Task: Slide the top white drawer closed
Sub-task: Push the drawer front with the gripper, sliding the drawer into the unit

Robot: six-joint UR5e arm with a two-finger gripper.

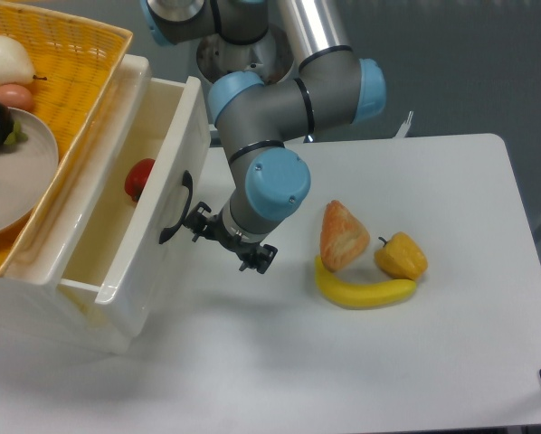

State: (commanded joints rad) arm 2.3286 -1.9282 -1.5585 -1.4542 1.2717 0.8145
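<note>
Table [451, 362] runs off frame at the bottom; basket [80, 72] is cut off top left. Drawer [153, 226] sits at left, partly open under the basket, red fruit [138, 177] half hidden inside. Arm bends down, gripper [214, 237] against the black handle [175, 208]; fingers spread wide. Banana [365, 291] lies right.

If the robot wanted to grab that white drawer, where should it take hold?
Probably the curved black handle on the top white drawer. It bows out from the front panel and faces the table side, so jaws coming from that side could close around it. The gripper is right beside it.
</note>
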